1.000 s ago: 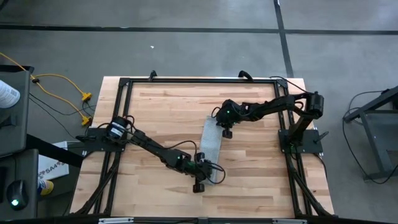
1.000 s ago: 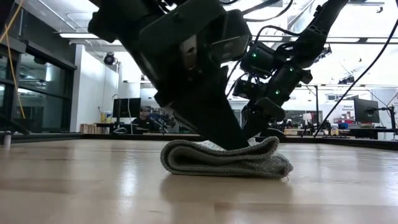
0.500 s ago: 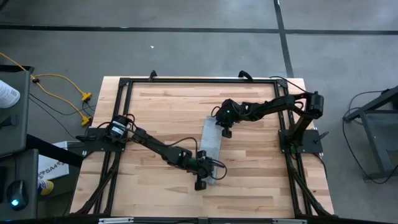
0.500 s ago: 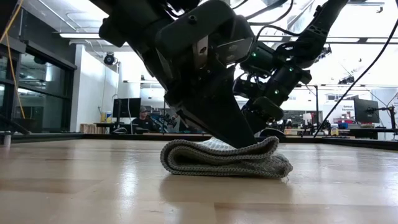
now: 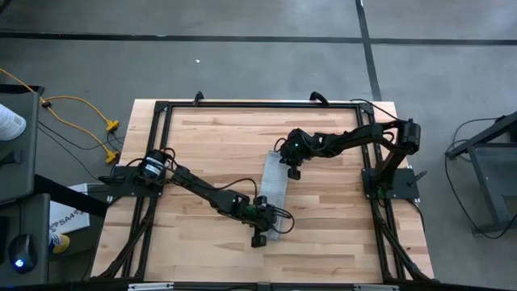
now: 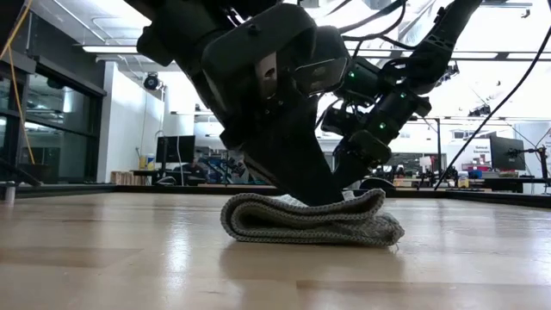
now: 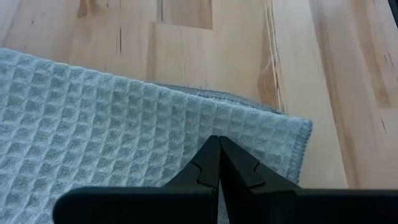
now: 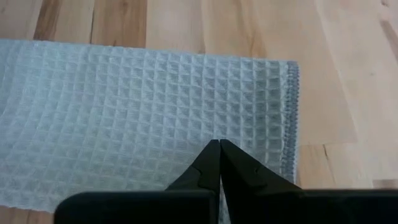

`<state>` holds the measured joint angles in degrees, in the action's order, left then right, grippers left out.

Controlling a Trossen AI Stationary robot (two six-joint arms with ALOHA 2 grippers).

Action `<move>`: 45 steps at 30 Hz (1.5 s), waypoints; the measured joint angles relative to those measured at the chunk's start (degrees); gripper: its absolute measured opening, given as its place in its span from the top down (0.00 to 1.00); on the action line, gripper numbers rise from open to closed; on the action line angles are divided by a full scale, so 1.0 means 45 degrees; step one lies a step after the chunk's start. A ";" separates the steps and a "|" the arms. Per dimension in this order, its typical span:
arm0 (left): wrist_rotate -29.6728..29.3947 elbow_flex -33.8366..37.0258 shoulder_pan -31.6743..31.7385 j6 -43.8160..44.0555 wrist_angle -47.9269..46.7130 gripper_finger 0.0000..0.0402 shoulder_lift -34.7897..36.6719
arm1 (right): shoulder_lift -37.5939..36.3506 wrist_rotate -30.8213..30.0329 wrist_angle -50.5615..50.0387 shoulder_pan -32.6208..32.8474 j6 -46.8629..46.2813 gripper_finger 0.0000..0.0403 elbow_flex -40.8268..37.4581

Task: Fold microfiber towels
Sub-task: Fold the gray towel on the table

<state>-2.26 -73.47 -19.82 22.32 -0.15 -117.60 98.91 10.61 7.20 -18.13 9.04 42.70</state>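
Note:
The light grey microfiber towel [image 5: 273,190] lies folded into a narrow strip of several layers at the middle of the wooden table [image 5: 202,145]. It runs from far to near, flat on its underside. In the low view the towel [image 6: 301,220] shows a rounded fold on its left side. My left gripper [image 5: 269,226] is shut over the strip's near end. Shut as well, my right gripper [image 5: 284,166] is at the strip's far end. Both come down slanting. My left gripper sets its shut fingertips [image 7: 219,146] on the towel's top layer [image 7: 186,124], close to the near end's hemmed edge [image 7: 303,149], slanting down from the table's left. The cloth dips under them [image 6: 331,200]. The towel lies flat on the table. My right gripper rests its shut fingertips [image 8: 219,152] on the towel's top surface [image 8: 186,106], near the far end's hemmed edge [image 8: 292,112], slanting down from the table's right. No cloth shows between the fingers. The towel stays flat on the wood.
A black frame [image 5: 258,103] runs along the table's edges, with each arm's base at one side. Bare wood lies left and right of the strip. Yellow cables [image 5: 81,113] lie on the floor beyond the table's left edge.

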 joint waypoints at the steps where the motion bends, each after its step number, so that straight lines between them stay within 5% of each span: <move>1: 0.0000 0.0000 -0.0003 -0.0013 0.0003 1.00 0.0000 | 0.0000 0.0009 0.0019 0.0005 0.0000 1.00 0.0000; 21: 0.0705 -0.0766 0.0177 -0.1865 0.0817 1.00 -0.0831 | -0.0005 0.0023 0.0365 0.0000 -0.0314 1.00 0.0004; 29: -0.0295 -0.1513 0.0157 -0.3002 0.0347 1.00 -0.0819 | -0.0082 0.0014 0.0528 0.0000 -0.0411 1.00 0.0002; 45: -0.2293 -0.3915 0.0976 -0.4376 -0.7267 1.00 -0.0561 | -0.2792 -0.1032 -0.0505 -0.0505 -0.1435 1.00 0.0010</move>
<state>-12.58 -91.09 -15.43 2.63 -32.86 -120.13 86.35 5.97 4.93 -20.40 2.58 42.74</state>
